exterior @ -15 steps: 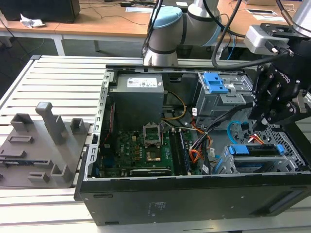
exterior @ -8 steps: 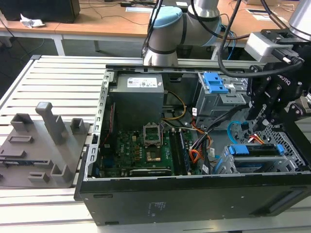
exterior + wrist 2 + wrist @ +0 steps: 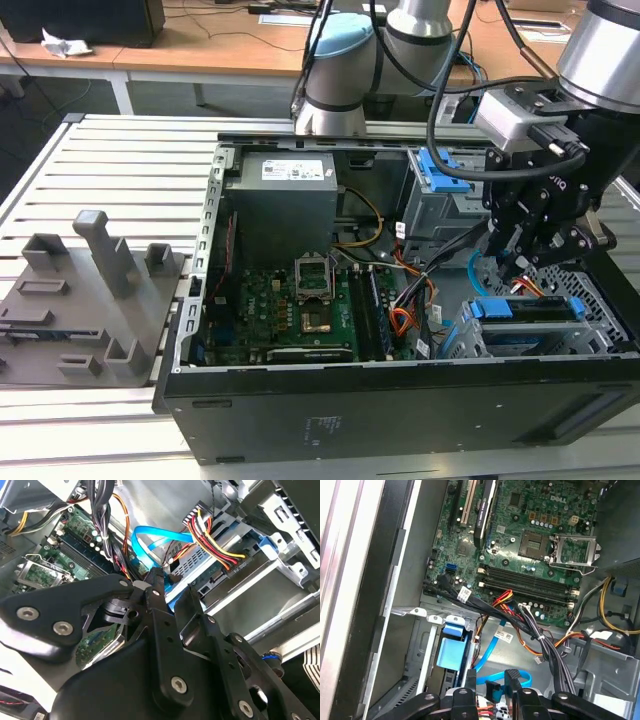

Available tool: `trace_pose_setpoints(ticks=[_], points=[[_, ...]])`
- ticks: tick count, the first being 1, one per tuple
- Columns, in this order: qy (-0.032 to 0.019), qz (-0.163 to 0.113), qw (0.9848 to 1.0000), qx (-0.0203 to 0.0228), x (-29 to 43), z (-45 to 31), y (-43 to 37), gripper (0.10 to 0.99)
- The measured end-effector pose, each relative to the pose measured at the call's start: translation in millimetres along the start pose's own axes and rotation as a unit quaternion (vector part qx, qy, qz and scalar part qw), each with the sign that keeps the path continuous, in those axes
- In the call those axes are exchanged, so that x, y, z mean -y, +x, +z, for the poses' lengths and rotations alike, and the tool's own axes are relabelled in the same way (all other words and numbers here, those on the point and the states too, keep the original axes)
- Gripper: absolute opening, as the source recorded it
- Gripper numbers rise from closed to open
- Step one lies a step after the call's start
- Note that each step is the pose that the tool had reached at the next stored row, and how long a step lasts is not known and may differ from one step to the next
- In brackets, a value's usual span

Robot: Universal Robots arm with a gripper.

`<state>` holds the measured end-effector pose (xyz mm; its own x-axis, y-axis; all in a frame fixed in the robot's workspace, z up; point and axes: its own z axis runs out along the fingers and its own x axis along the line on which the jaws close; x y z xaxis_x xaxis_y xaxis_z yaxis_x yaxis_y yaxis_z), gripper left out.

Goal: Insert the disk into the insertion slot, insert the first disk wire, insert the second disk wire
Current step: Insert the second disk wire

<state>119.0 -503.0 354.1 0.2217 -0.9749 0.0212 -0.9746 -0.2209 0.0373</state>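
Observation:
The disk point(image 3: 528, 311), edged by its blue bracket, sits inside the grey perforated insertion slot point(image 3: 600, 305) at the case's corner on the exterior view's right. The first disk wire point(image 3: 220, 550), an orange, red and black bundle, ends in a flat black plug seated on the disk's rear edge point(image 3: 200, 582). The second disk wire point(image 3: 492, 677), a light blue cable, loops just above the disk. Its small black plug lies between my gripper's fingertips point(image 3: 512, 676) with a little gap on each side. My gripper point(image 3: 515, 265) hangs open right over the disk's rear.
The motherboard point(image 3: 290, 305) and a grey power supply point(image 3: 285, 205) occupy the case's left half in the exterior view. A taller grey cage with blue latch tabs point(image 3: 440, 195) stands behind my gripper. Black cable bundles point(image 3: 545, 645) cross beside the bay. A grey fixture point(image 3: 85, 295) lies on the slatted table.

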Motion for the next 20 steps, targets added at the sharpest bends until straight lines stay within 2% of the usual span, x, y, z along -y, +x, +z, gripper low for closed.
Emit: trace_pose_setpoints(ticks=[4, 7, 15, 17, 20], points=[[0.0, 0.0, 1.0, 0.0, 0.0, 0.1, 0.0, 0.345], [0.0, 0.0, 1.0, 0.0, 0.0, 0.1, 0.0, 0.153], [0.0, 0.0, 1.0, -0.0002, 0.0, 0.1, 0.0, 0.153], [-0.0001, 0.0, 1.0, -0.0002, 0.0, 0.1, 0.0, 0.29], [-0.0002, 0.0, 1.0, -0.0007, -1.3, 1.2, -0.3, 0.29]])
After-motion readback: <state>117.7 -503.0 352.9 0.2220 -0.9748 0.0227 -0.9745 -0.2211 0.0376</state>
